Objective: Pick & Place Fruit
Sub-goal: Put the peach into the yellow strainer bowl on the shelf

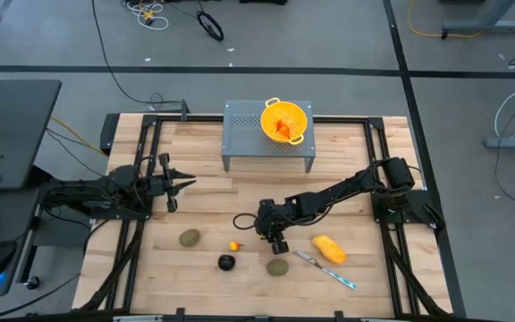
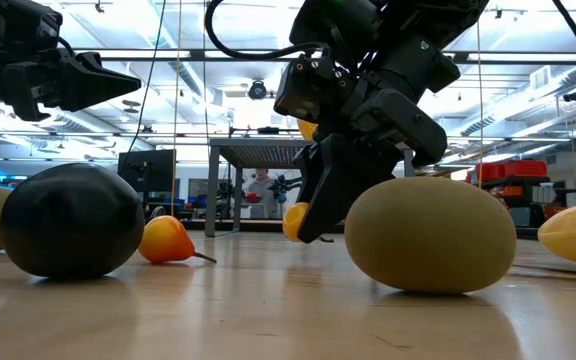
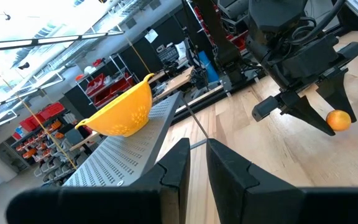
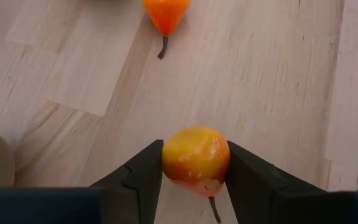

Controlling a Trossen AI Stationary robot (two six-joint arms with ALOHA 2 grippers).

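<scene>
On the desk (image 1: 195, 201), toward its front edge, lie the fruits. Largest is a yellow-orange oblong (image 1: 329, 249) toward the front right corner, then two olive-green ovals (image 1: 189, 238) (image 1: 278, 266), a blackish ball (image 1: 226, 262) and a tiny orange stemmed piece (image 1: 234, 246). A small glossy yellow-orange fruit (image 4: 196, 159) sits clamped between the right jaws (image 1: 276, 241), near the desk's middle front. The left jaws (image 1: 184, 184) hover nearly closed and empty by the left edge.

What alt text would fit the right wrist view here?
The right gripper is shut on a small yellow-orange fruit with a stem, just over the wooden table. Beyond it lies a small orange fruit, stem toward the camera.
</scene>
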